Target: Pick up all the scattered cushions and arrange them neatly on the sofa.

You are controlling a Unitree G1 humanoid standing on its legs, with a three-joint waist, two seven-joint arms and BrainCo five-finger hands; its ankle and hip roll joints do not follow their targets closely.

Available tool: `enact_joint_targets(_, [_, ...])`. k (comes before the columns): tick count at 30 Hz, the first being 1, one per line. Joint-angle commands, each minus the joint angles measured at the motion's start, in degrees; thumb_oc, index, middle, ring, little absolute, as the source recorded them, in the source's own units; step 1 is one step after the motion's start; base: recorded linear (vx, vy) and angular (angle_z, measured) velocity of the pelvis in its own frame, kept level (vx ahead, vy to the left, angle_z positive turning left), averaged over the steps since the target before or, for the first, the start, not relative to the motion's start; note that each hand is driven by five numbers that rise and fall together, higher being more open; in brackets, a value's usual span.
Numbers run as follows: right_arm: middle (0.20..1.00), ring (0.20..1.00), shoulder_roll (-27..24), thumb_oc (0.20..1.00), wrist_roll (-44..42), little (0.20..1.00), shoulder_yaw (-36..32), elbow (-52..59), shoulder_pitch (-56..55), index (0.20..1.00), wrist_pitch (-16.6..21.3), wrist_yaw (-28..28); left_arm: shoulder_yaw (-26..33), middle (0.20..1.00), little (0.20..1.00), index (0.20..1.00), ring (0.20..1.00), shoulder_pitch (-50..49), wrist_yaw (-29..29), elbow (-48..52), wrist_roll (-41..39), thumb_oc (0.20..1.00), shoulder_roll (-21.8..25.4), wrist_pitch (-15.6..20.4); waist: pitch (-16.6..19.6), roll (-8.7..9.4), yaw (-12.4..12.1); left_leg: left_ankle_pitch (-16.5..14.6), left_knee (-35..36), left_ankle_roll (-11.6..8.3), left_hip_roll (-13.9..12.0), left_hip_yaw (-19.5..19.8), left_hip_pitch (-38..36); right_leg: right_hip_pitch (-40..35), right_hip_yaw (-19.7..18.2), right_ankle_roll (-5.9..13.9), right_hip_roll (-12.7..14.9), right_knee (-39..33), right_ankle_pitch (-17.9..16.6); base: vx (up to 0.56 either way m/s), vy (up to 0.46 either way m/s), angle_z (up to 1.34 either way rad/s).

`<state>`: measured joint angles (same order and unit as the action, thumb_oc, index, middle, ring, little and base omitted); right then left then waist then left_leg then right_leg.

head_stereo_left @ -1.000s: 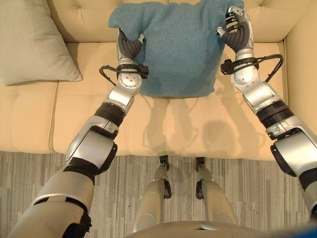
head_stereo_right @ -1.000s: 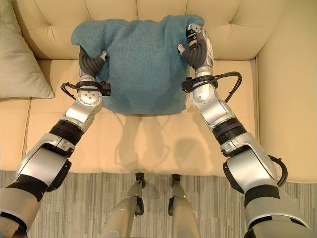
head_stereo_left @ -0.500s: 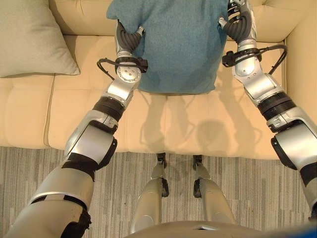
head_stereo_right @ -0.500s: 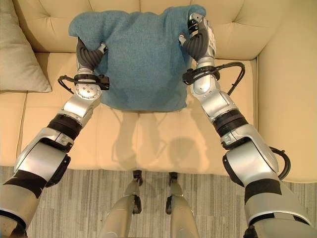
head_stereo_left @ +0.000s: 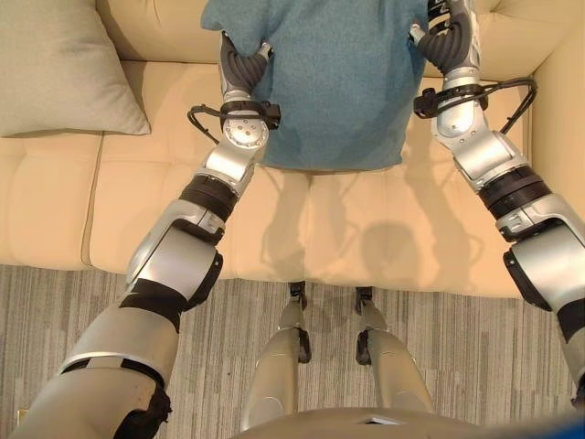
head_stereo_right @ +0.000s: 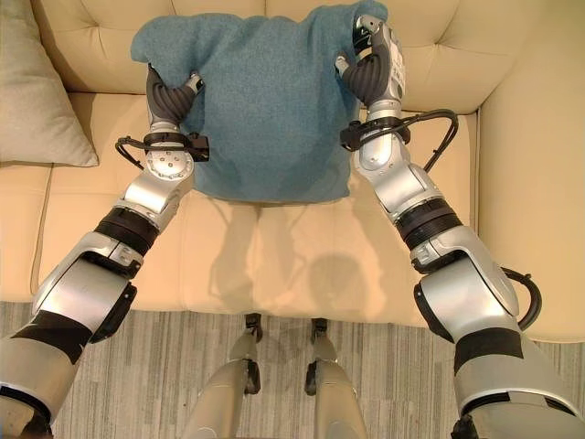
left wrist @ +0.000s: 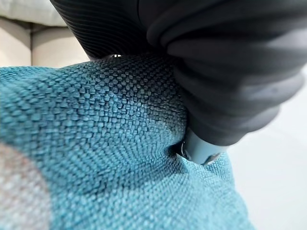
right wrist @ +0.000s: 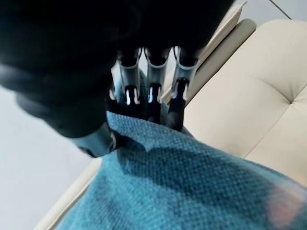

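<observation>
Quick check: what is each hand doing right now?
Left hand: shut on the teal cushion.
Right hand: shut on the same cushion.

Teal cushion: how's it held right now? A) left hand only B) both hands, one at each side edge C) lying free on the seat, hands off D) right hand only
B: the teal cushion is gripped at its side edges by the left hand and the right hand, in front of the sofa backrest; each wrist view shows that hand pinching the fabric.
</observation>
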<state>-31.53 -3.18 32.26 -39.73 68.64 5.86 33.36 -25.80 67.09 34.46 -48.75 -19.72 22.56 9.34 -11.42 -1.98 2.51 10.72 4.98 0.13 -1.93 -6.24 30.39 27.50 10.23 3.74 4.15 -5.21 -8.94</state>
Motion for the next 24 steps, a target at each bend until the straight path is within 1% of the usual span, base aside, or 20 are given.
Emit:
enact_joint_targets(1, [0.2, 0.2, 2.55, 0.2, 3.18, 0.2, -0.85, 3.98, 10.73, 0.2, 4.7, 2.14, -4.6, 0.2, 0.2, 0.2, 0.2, 12.53, 0.65, 3.17, 0.91, 0.2, -3.8, 7.38, 3.66, 2.94, -1.08, -4.02, 0.02, -6.93, 0.04, -0.99, -1.8, 0.1, 0.4, 5.74, 3.25, 0.37, 1.93, 0.0, 0.0, 0.0])
enact_joint_targets(8, [0.2, 0.2, 2.1, 0.2, 5.07, 0.2, -0.81, 4.43, 12.85, 0.2, 4.8, 4.19, -4.66, 0.2, 0.2, 0.2, 0.2, 15.09, 2.38, 3.84, 1.71, 0.2, -3.43, 7.9, 3.65, 2.91, -1.12, -4.02, 0.02, -6.82, -0.04, -1.06, -1.78, 0.21, 0.51, 5.84, 3.22, 0.51, 2.07, 0.03, -0.001, 0.0])
enact_joint_targets(11, [0.2, 0.2, 1.03, 0.2, 5.38, 0.2, -0.53, 4.4, 14.68, 0.2, 4.77, 5.03, -5.05, 0.2, 0.2, 0.2, 0.2, 16.82, 2.93, 4.01, 2.45, 0.2, -2.54, 7.81, 3.81, 2.89, -1.11, -4.13, 0.02, -6.75, 0.06, -1.15, -1.62, 0.4, 0.43, 5.93, 3.2, 0.54, 2.05, 0.0, 0.0, 0.0])
enact_joint_targets(14, [0.2, 0.2, 0.45, 0.2, 5.29, 0.2, -1.8, 5.13, 15.35, 0.2, 5.03, 6.47, -4.6, 0.2, 0.2, 0.2, 0.2, 17.79, 3.81, 4.79, 2.4, 0.2, -1.89, 7.98, 3.91, 2.82, -1.08, -4.26, 0.02, -6.76, 0.08, -1.11, -1.48, 0.58, 0.49, 5.94, 3.22, 0.59, 2.18, 0.02, 0.006, 0.0])
enact_joint_targets(18, [0.2, 0.2, 0.0, 0.2, 4.86, 0.2, -1.53, 3.85, 15.74, 0.2, 5.15, 6.43, -4.95, 0.2, 0.2, 0.2, 0.2, 18.51, 3.35, 3.72, 2.95, 0.2, -1.66, 7.52, 3.96, 2.85, -1.08, -4.35, 0.02, -6.68, 0.16, -1.09, -1.52, 0.55, 0.57, 5.94, 3.25, 0.63, 2.16, 0.0, 0.0, 0.0])
enact_joint_targets(24, [0.2, 0.2, 0.33, 0.2, 2.2, 0.2, 0.96, -2.02, 17.13, 0.2, 5.32, 4.67, -5.54, 0.2, 0.2, 0.2, 0.2, 19.85, 1.22, -2.31, 0.82, 0.2, -1.23, 6.84, 3.32, 2.73, -1.07, -3.91, 0.02, -6.74, 0.22, -1.01, -0.28, 1.89, 0.65, 6.04, 3.35, 0.68, 1.73, 0.0, 0.0, 0.0])
